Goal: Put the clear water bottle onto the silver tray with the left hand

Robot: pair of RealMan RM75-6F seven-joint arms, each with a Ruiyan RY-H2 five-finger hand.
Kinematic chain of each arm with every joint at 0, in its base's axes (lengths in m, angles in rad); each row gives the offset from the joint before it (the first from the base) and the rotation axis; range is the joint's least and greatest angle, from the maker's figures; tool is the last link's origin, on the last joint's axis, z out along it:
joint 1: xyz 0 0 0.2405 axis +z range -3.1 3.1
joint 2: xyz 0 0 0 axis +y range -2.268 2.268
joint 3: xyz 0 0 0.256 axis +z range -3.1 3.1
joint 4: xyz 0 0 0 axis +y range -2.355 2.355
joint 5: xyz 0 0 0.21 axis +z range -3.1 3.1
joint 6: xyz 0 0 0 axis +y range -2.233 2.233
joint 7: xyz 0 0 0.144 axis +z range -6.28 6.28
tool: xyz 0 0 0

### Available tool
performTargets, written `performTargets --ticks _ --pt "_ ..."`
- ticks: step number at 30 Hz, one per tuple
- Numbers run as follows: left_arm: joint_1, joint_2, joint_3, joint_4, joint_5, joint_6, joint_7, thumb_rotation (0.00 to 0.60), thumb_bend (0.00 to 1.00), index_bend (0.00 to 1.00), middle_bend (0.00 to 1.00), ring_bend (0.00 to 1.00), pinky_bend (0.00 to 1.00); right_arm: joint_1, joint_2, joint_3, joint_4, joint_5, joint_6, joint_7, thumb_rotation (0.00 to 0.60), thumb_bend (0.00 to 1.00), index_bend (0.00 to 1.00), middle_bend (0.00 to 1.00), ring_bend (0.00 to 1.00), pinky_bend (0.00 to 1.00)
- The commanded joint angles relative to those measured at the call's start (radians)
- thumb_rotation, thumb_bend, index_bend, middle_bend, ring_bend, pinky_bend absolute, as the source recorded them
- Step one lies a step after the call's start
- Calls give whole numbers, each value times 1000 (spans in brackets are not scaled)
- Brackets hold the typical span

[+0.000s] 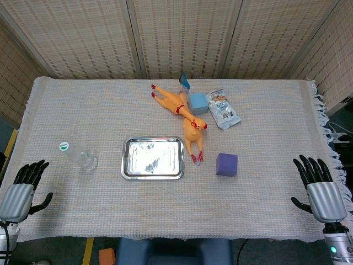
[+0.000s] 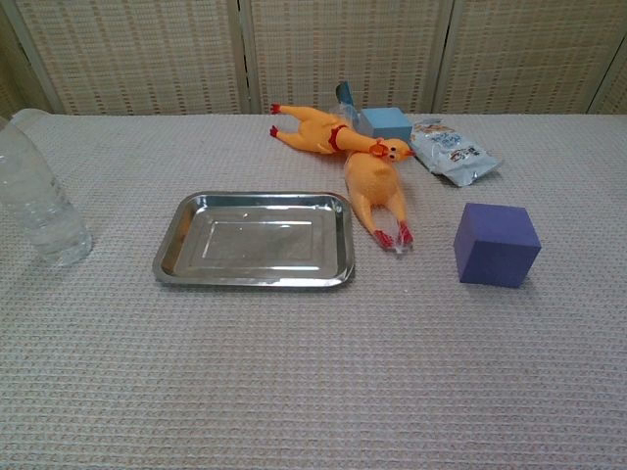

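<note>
At the table's near left corner, the robot's left hand point(image 1: 21, 190) hovers palm down above the cloth edge, its dark fingers spread and pointing up the table, the thumb angled out to the side; it holds nothing. The hand shows in the head view only.

Just beyond it and a little to the right, the clear water bottle point(image 1: 79, 155) stands upright on the woven tablecloth point(image 1: 165, 221), its white cap with a green mark toward the camera. In the chest view the bottle point(image 2: 37, 201) rises at the left edge of the frame, apart from the hand and near, but not touching, the silver tray point(image 2: 168, 257).

The tray point(image 1: 125, 165) lies flat near the middle of the table, its bright inside reflecting the light overhead.

Touching or nearly touching the tray's right rim, a yellow rubber chicken point(image 1: 194, 137) lies with its red feet toward the near edge; a second rubber chicken point(image 1: 168, 100) stretches away behind it. Beside them sit a light blue box point(image 1: 198, 102) and a silver snack bag point(image 1: 223, 110). A purple cube point(image 1: 226, 164) stands alone, right of the tray.

At the near right corner, the right hand point(image 1: 319, 186) mirrors the left: palm down, fingers apart and extended, gripping nothing.
</note>
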State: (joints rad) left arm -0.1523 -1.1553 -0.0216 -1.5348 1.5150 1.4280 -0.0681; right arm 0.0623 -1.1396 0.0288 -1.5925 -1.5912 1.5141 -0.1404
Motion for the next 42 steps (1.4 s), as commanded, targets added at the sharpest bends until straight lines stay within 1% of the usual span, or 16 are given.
performTargets --ticks 1,2,3,5,7,9,10,12,14,15,22,24,29,34,38,42 --pt "-1 -5 -2 9 -8 -6 -1 600 368 0 0 0 30 -5 7 -11 -1 -28 16 16 600 19 0 0 0 0" --pt "-1 -7 -2 11 -16 -15 -4 600 369 0 0 0 33 -8 10 -18 -2 -47 27 23 600 19 0 0 0 0" --pt "-7 -13 -6 11 -31 -33 -36 600 368 0 0 0 39 -13 11 -27 0 -71 44 17 600 19 0 0 0 0" --pt "-13 -29 -21 17 -36 -34 -117 600 368 0 0 0 52 -17 13 -33 2 -86 53 28 600 19 0 0 0 0" --pt "-15 -77 -47 48 -37 -11 -253 600 369 0 0 0 56 -17 14 -32 6 -93 62 40 600 20 0 0 0 0" --pt "-19 -123 -67 84 -61 -18 -375 600 369 0 0 0 59 -17 9 -29 14 -95 66 43 600 20 0 0 0 0" --pt "-26 -146 -82 100 -89 -44 -463 600 369 0 0 0 61 -16 3 -24 21 -92 70 41 600 20 0 0 0 0" --pt "-44 -159 -104 106 -134 -118 -632 600 369 0 0 0 62 -13 -4 -21 30 -92 71 48 600 19 0 0 0 0" --pt "-65 -153 -118 116 -158 -182 -737 600 367 0 0 0 62 -12 -5 -18 35 -93 74 56 600 20 0 0 0 0" --pt "-77 -159 -132 136 -170 -202 -761 600 366 0 0 0 62 -13 -5 -19 37 -96 77 60 600 19 0 0 0 0" --pt "-134 -255 -191 272 -237 -249 -716 600 363 0 0 0 45 -20 0 -26 36 -121 103 85 600 0 0 0 0 0" --pt "-147 -289 -202 318 -248 -264 -728 600 362 0 0 0 41 -24 2 -26 33 -124 114 89 600 0 0 0 0 0" --pt "-170 -341 -199 382 -215 -270 -772 600 359 0 0 0 34 -22 11 -34 28 -125 100 102 600 0 0 0 0 0" --pt "-194 -399 -207 439 -195 -240 -731 600 359 0 0 0 29 -14 25 -43 13 -116 66 105 600 0 0 0 0 0" --pt "-211 -418 -210 452 -194 -258 -735 600 359 0 0 0 28 -13 27 -44 9 -113 60 102 600 0 0 0 0 0" --pt "-220 -424 -199 451 -179 -266 -738 600 359 0 0 0 28 -12 27 -43 8 -109 56 100 600 0 0 0 0 0"
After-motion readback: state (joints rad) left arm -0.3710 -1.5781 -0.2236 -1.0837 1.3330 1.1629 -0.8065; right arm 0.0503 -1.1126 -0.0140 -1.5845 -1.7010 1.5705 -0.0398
